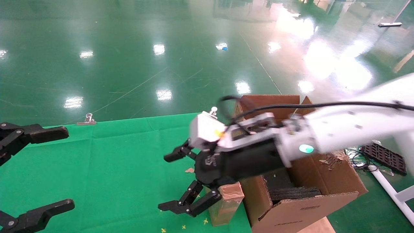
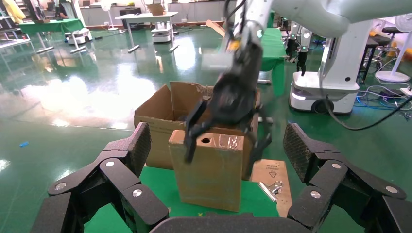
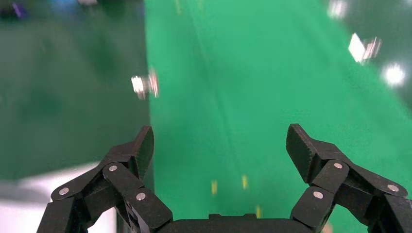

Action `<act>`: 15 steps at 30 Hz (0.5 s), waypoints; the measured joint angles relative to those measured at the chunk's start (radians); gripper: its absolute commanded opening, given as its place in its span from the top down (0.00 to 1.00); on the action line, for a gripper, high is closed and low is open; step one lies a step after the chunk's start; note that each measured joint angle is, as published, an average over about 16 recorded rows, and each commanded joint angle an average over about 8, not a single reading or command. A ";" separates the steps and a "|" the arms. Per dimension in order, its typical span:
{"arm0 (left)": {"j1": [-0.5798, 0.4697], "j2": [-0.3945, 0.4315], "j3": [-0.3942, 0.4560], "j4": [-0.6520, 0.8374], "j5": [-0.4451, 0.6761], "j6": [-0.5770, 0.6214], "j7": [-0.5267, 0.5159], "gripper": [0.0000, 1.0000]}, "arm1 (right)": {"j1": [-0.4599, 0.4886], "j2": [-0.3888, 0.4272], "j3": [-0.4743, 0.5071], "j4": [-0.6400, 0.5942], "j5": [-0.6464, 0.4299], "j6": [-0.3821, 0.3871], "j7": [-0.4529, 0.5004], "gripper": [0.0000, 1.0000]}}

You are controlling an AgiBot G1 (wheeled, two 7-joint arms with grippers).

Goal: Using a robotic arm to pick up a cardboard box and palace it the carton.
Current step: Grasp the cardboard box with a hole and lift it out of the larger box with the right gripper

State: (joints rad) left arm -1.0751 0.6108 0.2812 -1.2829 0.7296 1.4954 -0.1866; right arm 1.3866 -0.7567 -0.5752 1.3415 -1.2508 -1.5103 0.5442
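Note:
The cardboard box (image 1: 226, 207) stands upright on the green cloth (image 1: 113, 161), right against the carton (image 1: 291, 213). In the left wrist view the cardboard box (image 2: 209, 170) shows a round hole in its taped top. The white robotic arm (image 1: 339, 129) reaches in from the right. Its right gripper (image 1: 165, 181) hangs open just above and left of the box top, its fingers pointing away over the cloth. The right wrist view shows only cloth between the right gripper (image 3: 219, 136) fingers. My left gripper (image 1: 68, 168) is open at the left edge, facing the box.
The carton (image 2: 153, 126) has raised flaps and black foam (image 1: 291, 191) inside. A binder clip (image 1: 87, 119) holds the cloth's far edge. Another clip (image 2: 270, 187) lies on a cardboard sheet beside the box. Cables and a black tray (image 1: 383, 157) lie on the floor right.

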 measured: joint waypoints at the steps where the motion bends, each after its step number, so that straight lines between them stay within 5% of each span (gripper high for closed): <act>1: 0.000 0.000 0.000 0.000 0.000 0.000 0.000 0.00 | 0.028 -0.015 -0.025 0.000 -0.039 -0.008 0.027 0.00; 8: 0.000 0.000 0.001 0.000 0.000 0.000 0.000 0.00 | 0.237 -0.110 -0.219 -0.003 -0.254 -0.058 0.204 0.00; 15: 0.000 0.000 0.001 0.000 -0.001 0.000 0.001 0.00 | 0.446 -0.154 -0.440 -0.003 -0.320 -0.079 0.313 0.00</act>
State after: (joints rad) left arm -1.0753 0.6103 0.2823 -1.2829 0.7288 1.4950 -0.1860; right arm 1.8330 -0.9107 -1.0147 1.3388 -1.5705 -1.5896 0.8573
